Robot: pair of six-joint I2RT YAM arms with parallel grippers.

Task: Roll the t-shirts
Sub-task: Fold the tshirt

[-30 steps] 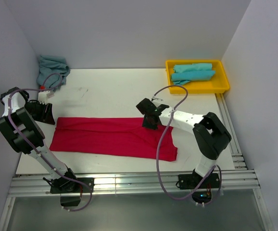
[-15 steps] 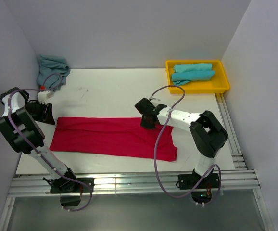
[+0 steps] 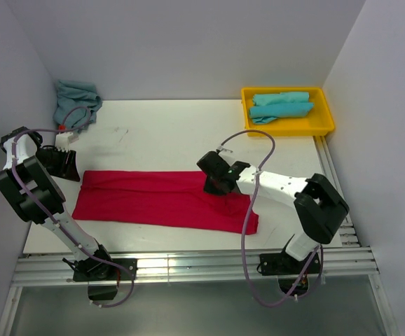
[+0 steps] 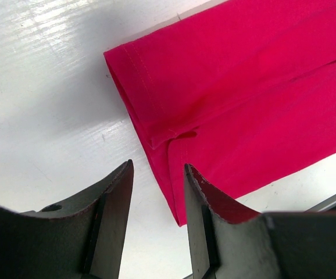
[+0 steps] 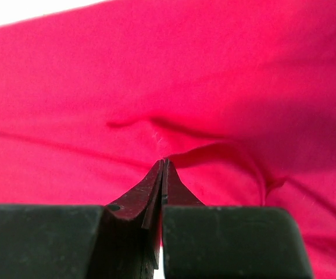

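Observation:
A bright red t-shirt (image 3: 153, 199) lies folded into a long flat strip across the near half of the white table. My left gripper (image 3: 75, 173) hangs open just off the strip's left end, with bare table between its fingers (image 4: 156, 168) and the hemmed end of the red t-shirt (image 4: 243, 87) beyond them. My right gripper (image 3: 214, 185) is over the strip's right part. Its jaws (image 5: 163, 161) are pressed together with the tips in the red t-shirt (image 5: 156, 70), and wrinkles run to them. Two rolled turquoise t-shirts (image 3: 281, 105) lie in the tray. Another turquoise one (image 3: 76, 98) is heaped at the back left.
The yellow tray (image 3: 325, 120) stands at the back right corner. Grey walls close in the table at the left, back and right. Metal rails (image 3: 188, 266) run along the near edge and the right side. A purple cable loops above the right arm.
My right gripper has shut and has slid a little toward me and to the left over the red t-shirt, bunching the cloth near its right end. The left arm has not moved.

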